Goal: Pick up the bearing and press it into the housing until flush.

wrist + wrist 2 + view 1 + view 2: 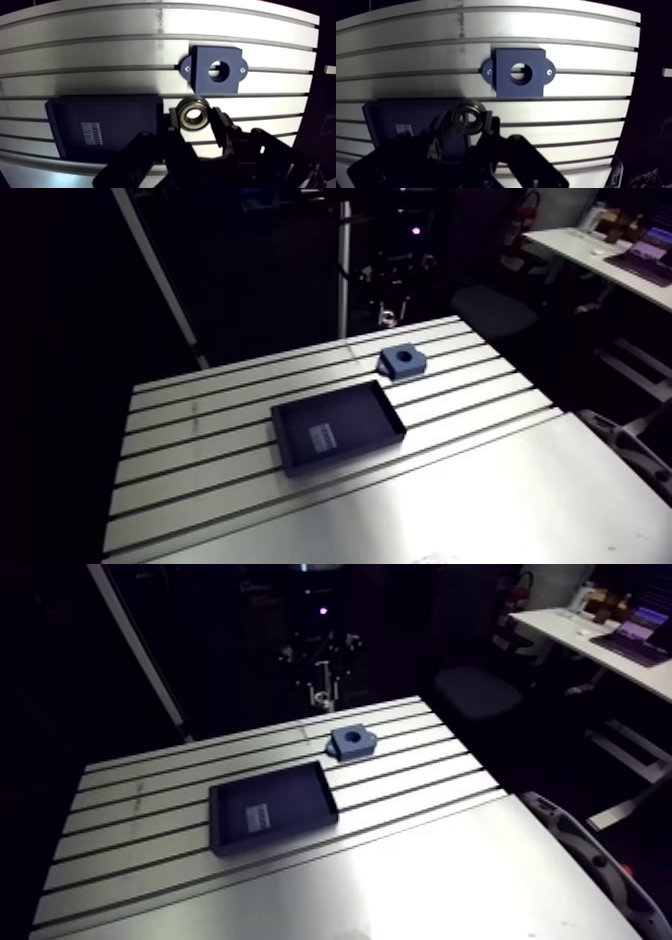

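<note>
**Operator:** Where is the bearing [194,114] now?

**Helper:** Your end effector [195,118] is clenched on it, pinching its two sides. It hangs over the counter [100,50], a little short of the housing [202,76].

**Operator:** Why hold it like that?

**Helper:** I think so the ring goes in flat. The housing lies hole-up near the counter's far edge, beside the black tray [107,125].

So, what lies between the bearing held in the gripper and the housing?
In the wrist view, only bare table separates the bearing from the housing; the dark tray lies beside the gripper, not between.
</note>
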Robot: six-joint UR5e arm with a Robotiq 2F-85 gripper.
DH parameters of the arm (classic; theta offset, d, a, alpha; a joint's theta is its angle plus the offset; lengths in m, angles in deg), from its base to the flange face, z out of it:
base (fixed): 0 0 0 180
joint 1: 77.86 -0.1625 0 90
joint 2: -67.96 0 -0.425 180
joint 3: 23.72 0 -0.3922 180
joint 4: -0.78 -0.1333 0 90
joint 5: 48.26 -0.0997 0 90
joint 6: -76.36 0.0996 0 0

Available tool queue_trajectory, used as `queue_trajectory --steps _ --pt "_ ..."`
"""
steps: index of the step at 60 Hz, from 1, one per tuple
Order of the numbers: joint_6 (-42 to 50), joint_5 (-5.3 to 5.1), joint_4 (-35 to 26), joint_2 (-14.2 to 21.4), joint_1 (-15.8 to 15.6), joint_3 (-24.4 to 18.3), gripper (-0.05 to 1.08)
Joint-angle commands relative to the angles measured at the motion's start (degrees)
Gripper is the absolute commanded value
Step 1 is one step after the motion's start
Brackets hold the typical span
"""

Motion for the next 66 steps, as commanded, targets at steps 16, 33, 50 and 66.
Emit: queue_trajectory --steps 16,33,50,66 --pt "-1.01 1.93 0.49 -5.45 2.72 -2.99 0.61" --pt "-0.93 2.02 2.15 -7.53 2.80 -3.28 0.61" --pt "-1.01 1.93 3.00 -7.53 3.74 -2.34 0.61" --pt "-1.01 1.93 4.70 -7.53 3.86 -0.39 0.61"
